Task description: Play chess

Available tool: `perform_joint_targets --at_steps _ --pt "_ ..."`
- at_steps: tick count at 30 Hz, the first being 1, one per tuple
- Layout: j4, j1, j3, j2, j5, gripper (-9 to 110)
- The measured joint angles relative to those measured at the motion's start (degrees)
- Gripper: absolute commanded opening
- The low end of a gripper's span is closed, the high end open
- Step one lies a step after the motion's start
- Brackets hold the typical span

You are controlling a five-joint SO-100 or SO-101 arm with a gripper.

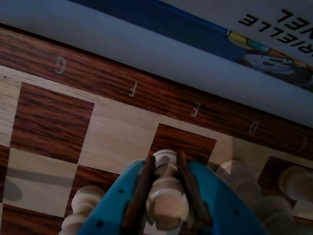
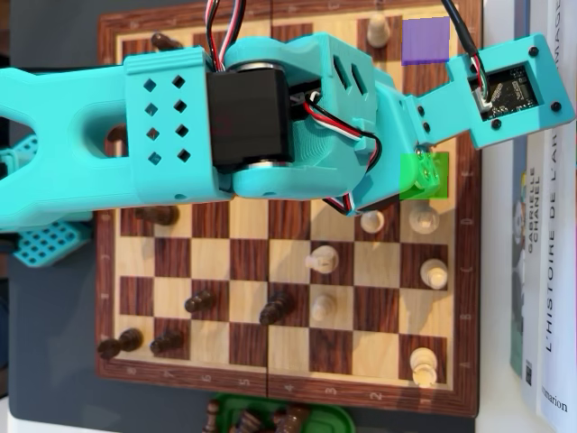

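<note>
Overhead, a turquoise arm (image 2: 180, 126) reaches from the left across the upper half of a wooden chessboard (image 2: 284, 379), hiding many squares. Seven light pieces show around it: one at the top edge (image 2: 380, 30), one partly under the arm (image 2: 372, 220), and others at (image 2: 425, 217), (image 2: 322, 261), (image 2: 435, 272), (image 2: 323, 308) and (image 2: 423, 364). Six dark pieces stand clear on the board: one at the top left (image 2: 165, 41), one at mid-left (image 2: 158, 216), and four lower down at (image 2: 200, 300), (image 2: 275, 309), (image 2: 120, 343) and (image 2: 166, 341). Several more dark pieces lie in a green tray (image 2: 335, 417) below the board; their number cannot be told. Two coloured overlays mark squares near the right edge, one purple (image 2: 425, 41) and one green (image 2: 424, 175). Books (image 2: 541, 298) lie to the right of the board.

In the wrist view, the gripper (image 1: 165, 183) is closed to a narrow gap around one light chess piece (image 1: 166, 196), its two dark inner pads (image 1: 139, 193) pressing either flank. That piece stands just inside the board's edge, below the printed E (image 1: 195, 109); four letters, G, F, E and D, are legible there. Further light pieces flank the gripper, left (image 1: 85, 200) and right (image 1: 293, 181).
</note>
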Motion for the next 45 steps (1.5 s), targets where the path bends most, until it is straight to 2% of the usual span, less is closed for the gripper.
perform_joint_targets --at_steps 16,21,45 --pt "-0.18 0.44 0.00 0.00 0.00 5" --pt "-0.18 0.44 0.00 0.00 0.00 10" --pt "-0.18 0.44 0.00 0.00 0.00 14"
